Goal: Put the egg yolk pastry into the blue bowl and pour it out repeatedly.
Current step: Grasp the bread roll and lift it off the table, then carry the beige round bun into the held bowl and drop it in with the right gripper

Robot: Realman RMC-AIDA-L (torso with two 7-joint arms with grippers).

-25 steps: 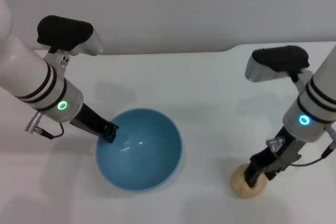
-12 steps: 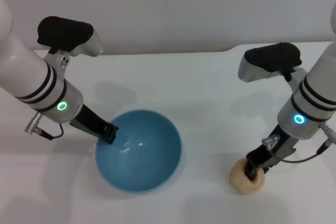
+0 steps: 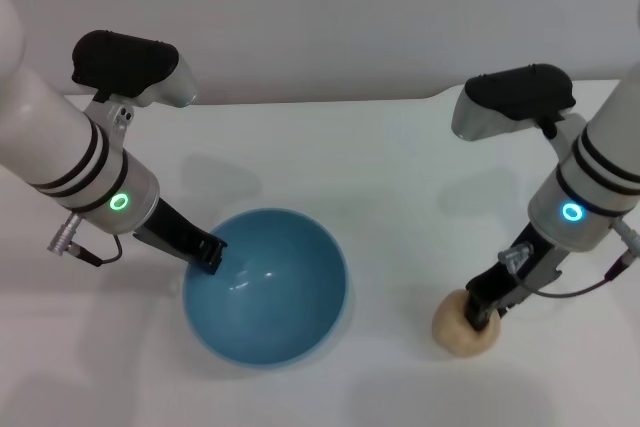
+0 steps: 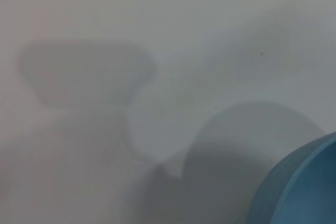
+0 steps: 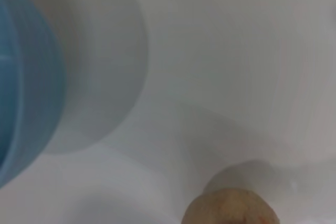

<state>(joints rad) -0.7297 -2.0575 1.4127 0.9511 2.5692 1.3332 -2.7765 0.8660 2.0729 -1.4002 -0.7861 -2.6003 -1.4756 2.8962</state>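
Left pincer clamps blue bowl rim; right pincer grips egg yolk pastry on white table

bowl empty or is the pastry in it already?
Empty. The blue bowl shows only its smooth inside; the egg yolk pastry sits on the table under the right gripper.

— What do the arms look like?
— Both the left arm and the right arm are glossy white cylinders with paired black bands near the wrist, each carrying a glowing ring light, green on the left and blue on the right

— Anything mounted on them?
— A grey-and-black camera pod above each wrist, thin black cables with metal plugs beside each wrist, and black grippers, the left gripper and right gripper
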